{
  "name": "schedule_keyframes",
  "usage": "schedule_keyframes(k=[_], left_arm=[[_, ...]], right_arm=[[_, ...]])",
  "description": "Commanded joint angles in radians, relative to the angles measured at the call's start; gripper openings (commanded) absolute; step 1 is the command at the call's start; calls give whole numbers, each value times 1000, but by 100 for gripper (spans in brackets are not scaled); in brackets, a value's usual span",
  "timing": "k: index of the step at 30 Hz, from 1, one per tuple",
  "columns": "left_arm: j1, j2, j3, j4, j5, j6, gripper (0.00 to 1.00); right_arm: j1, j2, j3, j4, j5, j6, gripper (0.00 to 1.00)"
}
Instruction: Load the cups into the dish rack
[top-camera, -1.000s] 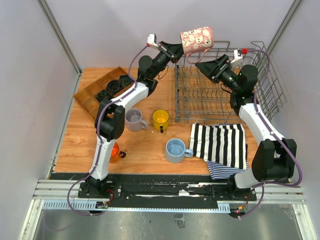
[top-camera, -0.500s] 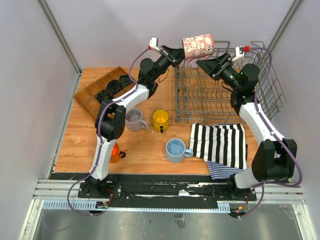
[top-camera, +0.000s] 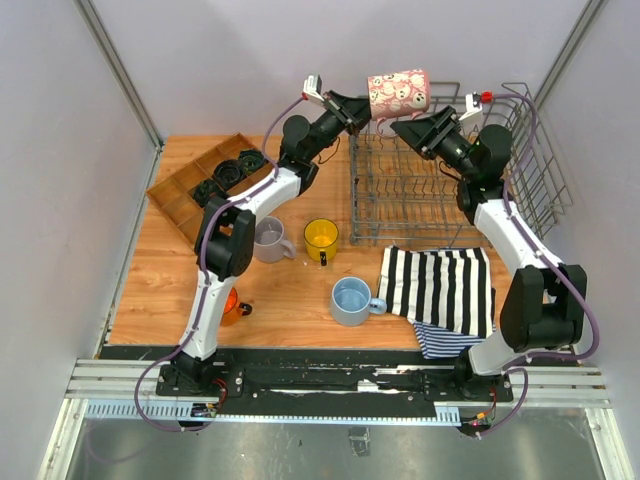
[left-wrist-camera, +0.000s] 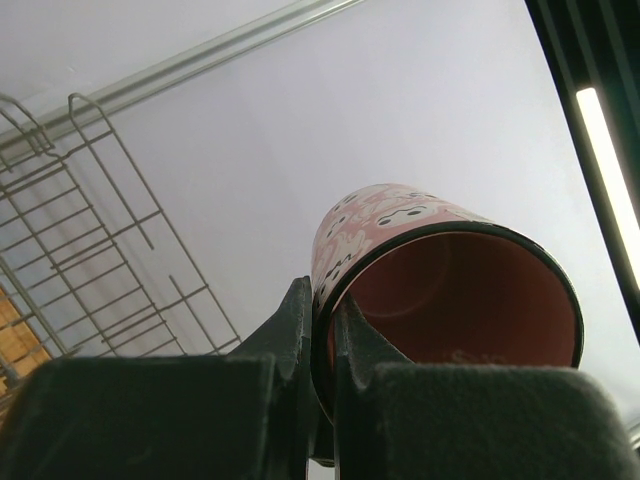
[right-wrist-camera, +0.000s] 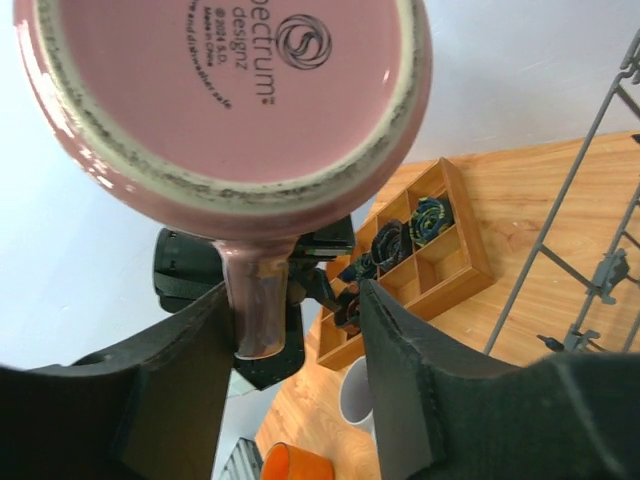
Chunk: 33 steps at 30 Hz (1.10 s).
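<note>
Four cups are standing on the table (top-camera: 290, 285) at lower centre: orange mug (top-camera: 231, 302), blue mug (top-camera: 351, 300), grey mug (top-camera: 268, 238), yellow mug (top-camera: 321, 236). At upper centre, over the dish rack (top-camera: 420, 190), the left gripper (top-camera: 368, 110) is pinching the pink mug (top-camera: 398, 92) by its rim. The right gripper (top-camera: 400, 125) is straddling the handle (right-wrist-camera: 255, 300) with its fingers parted, not clamping it.

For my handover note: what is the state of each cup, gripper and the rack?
pink cup: in the air, on its side
left gripper: shut on its rim
right gripper: open, astride its handle
grey cup: upright
yellow cup: upright
blue cup: upright
orange cup: half hidden
dish rack: no cups inside
</note>
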Motion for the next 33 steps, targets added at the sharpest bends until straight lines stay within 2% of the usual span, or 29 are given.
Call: schedule_keyframes(k=[1, 6, 8, 11, 13, 18, 22, 24, 27, 30, 32, 33], left_arm=[[-6, 4, 92, 130, -32, -68, 1], [-6, 8, 81, 134, -32, -70, 1], [-6, 7, 71, 138, -37, -71, 0], [-5, 11, 68, 133, -42, -76, 0], [-3, 19, 75, 124, -43, -83, 0], [2, 44, 91, 125, -45, -109, 0], [6, 59, 90, 138, -35, -119, 1], [6, 64, 90, 136, -28, -111, 12], [6, 71, 101, 116, -18, -96, 21], [6, 79, 122, 86, -3, -79, 29], [6, 83, 133, 68, 5, -68, 39], [6, 83, 135, 61, 8, -62, 41]], right_arm=[[10, 22, 25, 118, -19, 47, 47], [10, 53, 24, 188, -31, 97, 34], [10, 61, 29, 192, -37, 104, 25], [10, 67, 26, 205, -47, 107, 5], [10, 64, 17, 231, -51, 110, 1], [-5, 30, -24, 260, -53, 97, 1], [-25, -45, -28, 88, -18, -38, 1], [-33, -80, -8, -50, 2, -143, 1], [-41, -118, 23, -184, 40, -238, 1], [-51, -135, 41, -256, 66, -283, 1], [-60, -144, 45, -278, 77, -294, 1], [-62, -146, 46, -288, 87, -300, 1]])
